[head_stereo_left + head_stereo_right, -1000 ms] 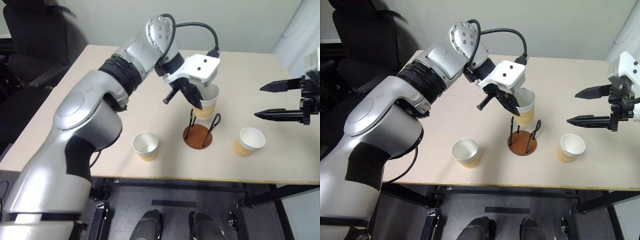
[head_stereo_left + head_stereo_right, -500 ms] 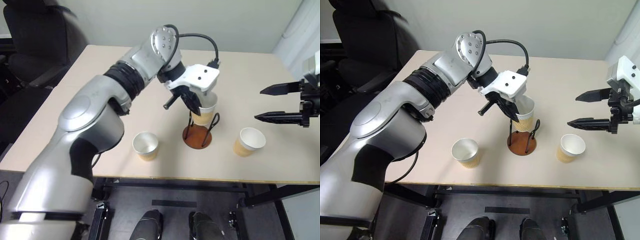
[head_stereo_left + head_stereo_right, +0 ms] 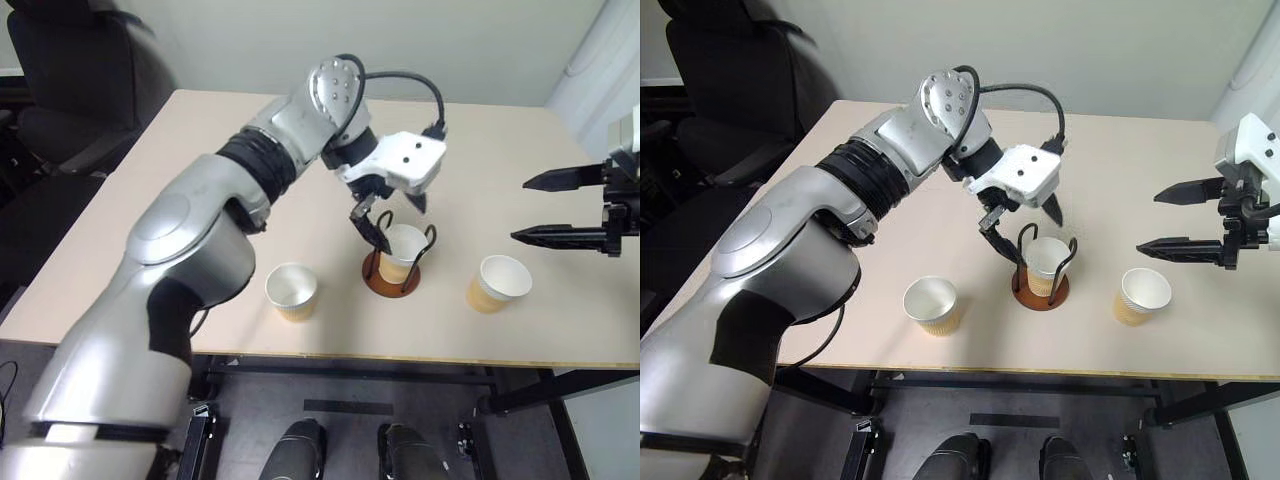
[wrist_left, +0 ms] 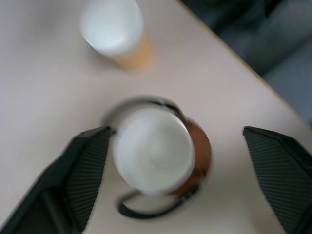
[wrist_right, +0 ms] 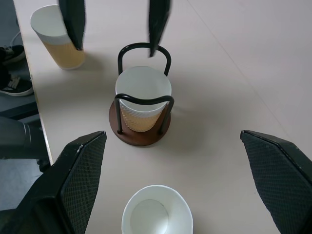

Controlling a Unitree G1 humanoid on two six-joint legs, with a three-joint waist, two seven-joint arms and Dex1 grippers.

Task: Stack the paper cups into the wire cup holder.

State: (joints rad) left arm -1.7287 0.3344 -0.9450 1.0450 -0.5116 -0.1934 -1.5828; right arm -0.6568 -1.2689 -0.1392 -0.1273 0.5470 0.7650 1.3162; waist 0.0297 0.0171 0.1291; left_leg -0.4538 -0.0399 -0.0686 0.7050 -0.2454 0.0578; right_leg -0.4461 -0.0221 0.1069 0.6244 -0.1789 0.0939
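One paper cup [image 3: 404,250] stands upright inside the wire cup holder [image 3: 392,283], between its black loops, at the middle of the table. My left gripper [image 3: 400,222] hangs open just above it, one finger on each side and neither touching it. The left wrist view looks straight down into this cup [image 4: 153,148]. A second paper cup [image 3: 291,290] stands to the holder's left near the front edge, and a third [image 3: 497,282] stands to its right. My right gripper [image 3: 520,210] is open and empty, raised above the table to the right of the third cup.
The pale table [image 3: 200,150] is bare behind the holder. Its front edge runs just in front of the cups. A black office chair [image 3: 70,80] stands off the far left corner.
My left gripper has opened and let go of the cup, which has dropped from above the loops down into the holder. The right arm has stayed still.
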